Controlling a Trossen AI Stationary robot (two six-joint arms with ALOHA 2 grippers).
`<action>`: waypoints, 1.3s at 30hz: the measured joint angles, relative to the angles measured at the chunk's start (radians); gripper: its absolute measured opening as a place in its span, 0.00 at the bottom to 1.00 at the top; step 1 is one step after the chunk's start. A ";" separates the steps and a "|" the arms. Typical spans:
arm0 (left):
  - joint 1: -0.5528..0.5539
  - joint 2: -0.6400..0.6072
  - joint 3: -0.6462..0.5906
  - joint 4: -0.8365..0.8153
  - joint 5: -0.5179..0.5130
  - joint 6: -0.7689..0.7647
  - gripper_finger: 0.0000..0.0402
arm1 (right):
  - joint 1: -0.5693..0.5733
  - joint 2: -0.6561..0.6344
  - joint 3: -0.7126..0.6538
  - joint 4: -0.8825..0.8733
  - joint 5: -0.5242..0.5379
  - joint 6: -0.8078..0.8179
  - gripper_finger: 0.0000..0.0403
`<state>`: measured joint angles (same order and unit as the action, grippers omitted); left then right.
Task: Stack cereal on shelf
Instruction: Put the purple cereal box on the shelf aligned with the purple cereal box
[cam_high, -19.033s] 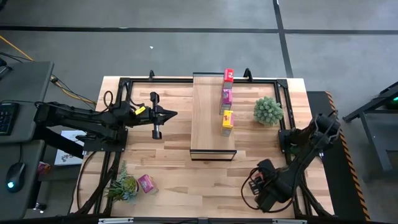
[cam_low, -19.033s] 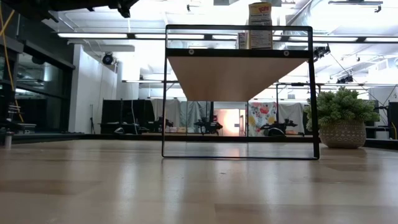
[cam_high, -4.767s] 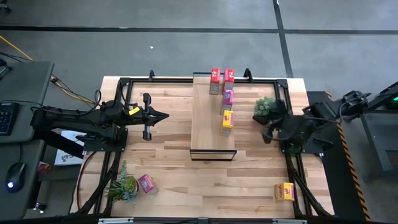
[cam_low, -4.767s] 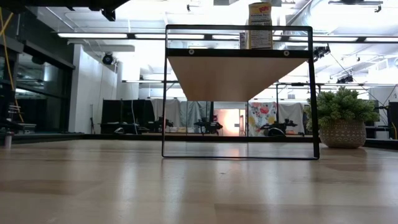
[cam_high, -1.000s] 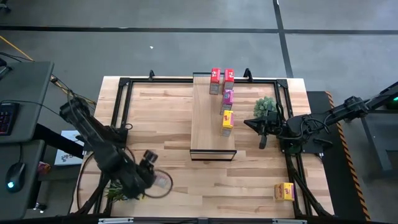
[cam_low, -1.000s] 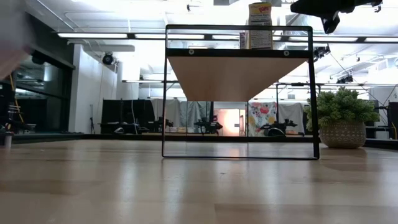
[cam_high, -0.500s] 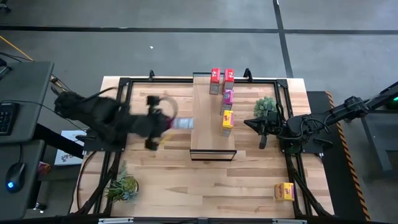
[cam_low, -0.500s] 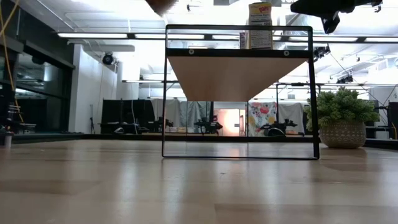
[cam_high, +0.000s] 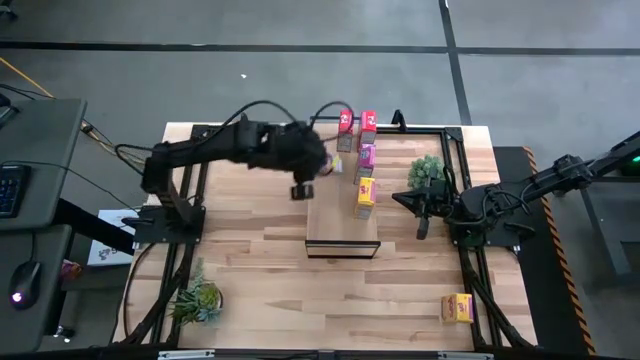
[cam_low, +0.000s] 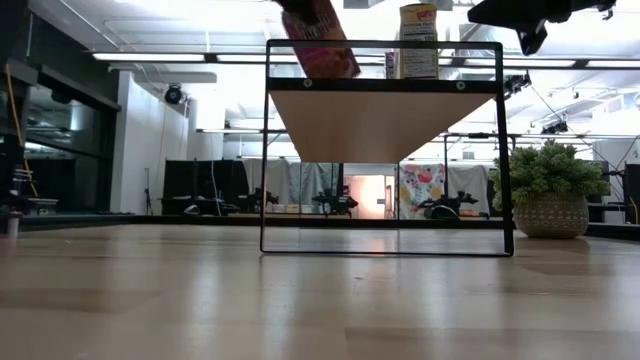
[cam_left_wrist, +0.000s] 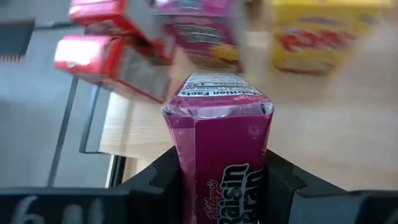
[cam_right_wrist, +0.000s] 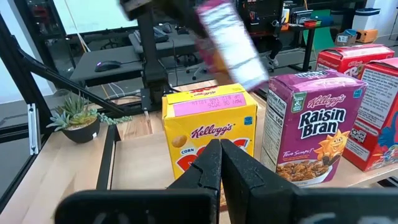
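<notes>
Between the fingers of the left claw (cam_left_wrist: 219, 186) a pink box (cam_left_wrist: 219, 143) is clamped, carried tilted above the shelf (cam_high: 330, 215) near its left edge. Ahead of that claw, four boxes are already stood on the shelf: two red boxes (cam_high: 357, 128) at the far end, then a second pink box (cam_high: 366, 156), then a yellow box (cam_high: 366, 193) nearest the front. The carried box is not yet set down; by the look of it, a bare spot beside the row is what is being sought.

Off to the shelf's right, the right claw (cam_high: 420, 212) is held idle with its fingers pressed together on nothing, pointed at the row. Well in front of it, near the counter's (cam_high: 250, 260) front right corner, one yellow box (cam_high: 459, 307) is left to be fetched. So four are placed, one is in transit, one waits.
</notes>
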<state>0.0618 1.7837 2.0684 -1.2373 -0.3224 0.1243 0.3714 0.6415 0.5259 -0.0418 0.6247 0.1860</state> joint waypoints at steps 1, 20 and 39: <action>0.016 0.014 0.016 0.000 0.006 -0.017 0.33 | 0.000 0.000 0.000 -0.002 0.000 0.000 0.00; 0.126 0.078 0.041 0.034 0.164 -0.004 0.33 | 0.000 0.000 0.000 -0.044 0.000 0.045 0.00; 0.130 0.139 0.041 0.048 0.161 0.029 0.33 | 0.000 0.001 0.000 -0.044 0.000 0.053 0.00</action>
<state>0.1913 1.9228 2.1094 -1.1893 -0.1616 0.1534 0.3717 0.6422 0.5259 -0.0860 0.6247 0.2390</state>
